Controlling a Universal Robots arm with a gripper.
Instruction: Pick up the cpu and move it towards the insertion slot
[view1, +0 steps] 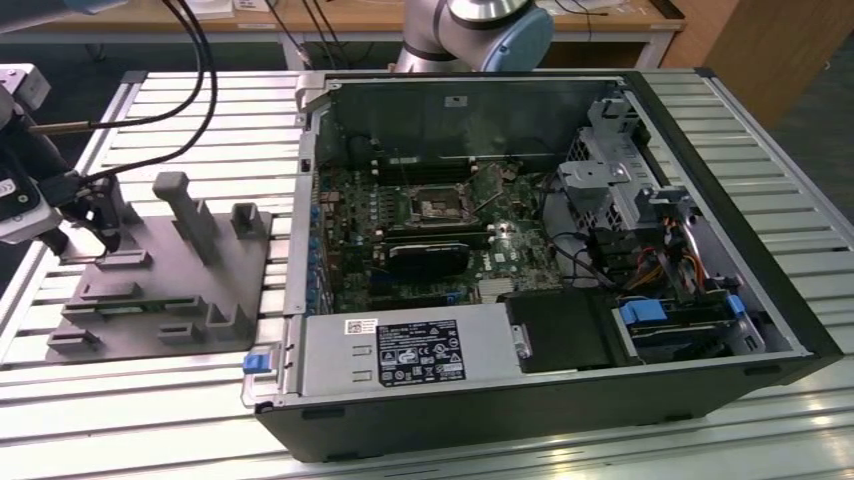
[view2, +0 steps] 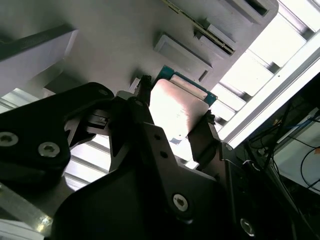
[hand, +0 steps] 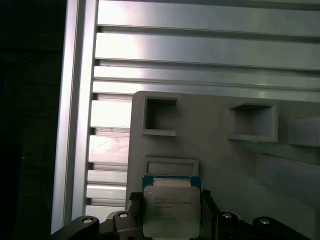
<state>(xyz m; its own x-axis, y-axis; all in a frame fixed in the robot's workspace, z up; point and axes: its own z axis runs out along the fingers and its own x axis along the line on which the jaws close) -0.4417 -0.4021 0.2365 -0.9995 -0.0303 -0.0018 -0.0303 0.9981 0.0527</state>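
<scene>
Jaws, pointing down, clasp cpu (hand: 171, 207).

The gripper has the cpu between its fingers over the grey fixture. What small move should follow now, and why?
Probably a short straight lift. In both wrist views the gripper seems closed on the cpu, low over the grey fixture, whose raised blocks stand nearby; the insertion slot lies inside the computer case, toward the exterior view's right.
</scene>
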